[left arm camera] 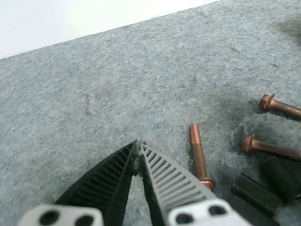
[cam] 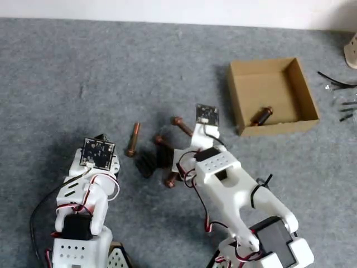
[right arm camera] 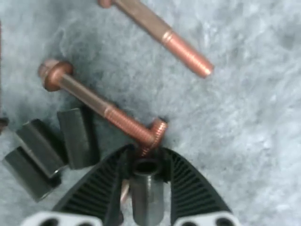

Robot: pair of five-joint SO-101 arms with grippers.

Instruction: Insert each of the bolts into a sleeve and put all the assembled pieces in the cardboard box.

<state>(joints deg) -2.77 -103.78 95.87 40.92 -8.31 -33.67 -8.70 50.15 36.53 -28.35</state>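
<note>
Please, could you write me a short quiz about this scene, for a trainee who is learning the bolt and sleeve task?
1. True or false: the cardboard box is empty.
2. What does the right gripper hold?
3. The left gripper is: A wide open; B shut on a part; C shut, holding nothing.
Key: 1 false, one assembled piece lies inside; 2 a black sleeve; 3 C.

Robotics lab tabletop, grey felt mat (cam: 67, 67), white hobby arms (cam: 240, 187)
</note>
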